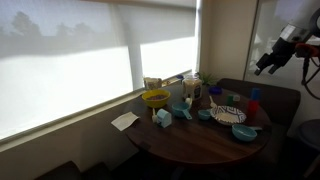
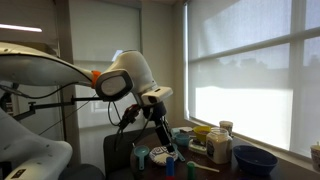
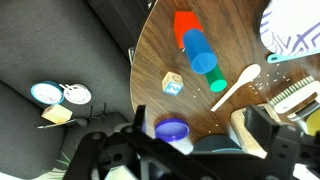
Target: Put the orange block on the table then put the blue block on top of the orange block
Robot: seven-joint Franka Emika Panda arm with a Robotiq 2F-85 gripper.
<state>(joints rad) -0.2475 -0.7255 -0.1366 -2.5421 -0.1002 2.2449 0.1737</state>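
In the wrist view the orange block and the blue block touch, apart from a green piece, on the round brown table. I cannot tell whether they stand stacked or lie flat. In an exterior view the blue block shows just above the orange block at the table's edge. My gripper is open and empty, high above the table, as both exterior views show.
A letter cube, white spoon, purple lid and patterned plate lie near the blocks. A yellow bowl, a paper slip and blue bowls crowd the table. A dark seat holds small items.
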